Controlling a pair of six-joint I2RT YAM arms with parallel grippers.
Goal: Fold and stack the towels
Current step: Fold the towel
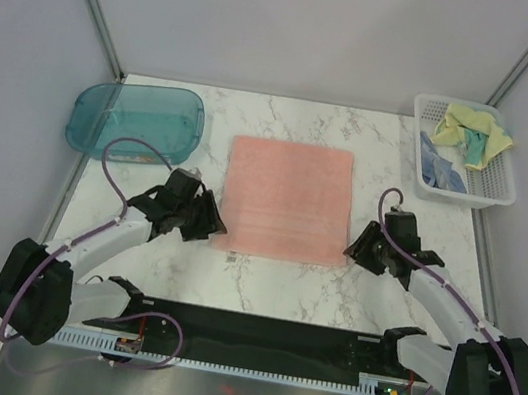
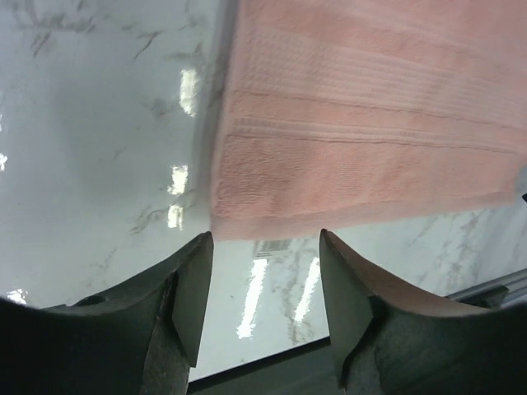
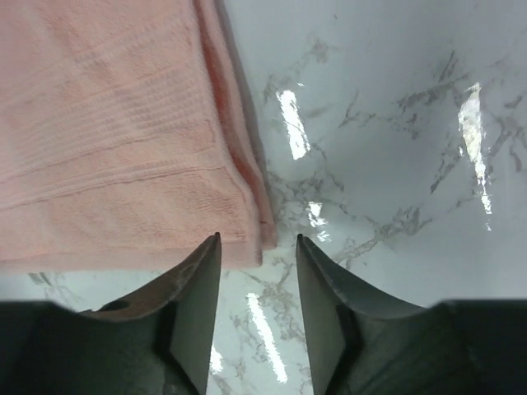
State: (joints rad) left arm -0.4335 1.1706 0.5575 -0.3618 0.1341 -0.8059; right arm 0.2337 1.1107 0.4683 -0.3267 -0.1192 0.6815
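Left gripper (image 1: 211, 224), right gripper (image 1: 357, 246) low, jaws parted, flanking salmon towel (image 1: 287, 199)

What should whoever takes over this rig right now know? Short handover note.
Left hand: open, empty, at the near-left corner of the pink towel.
Right hand: open, empty, at its near-right corner.
That towel lies flat mid-table; its layered right edge suggests one fold is done.
Blue towel, green towel and yellow towel: bunched in the white basket, far right.
To do: finish pink, fold the other three, stack all.
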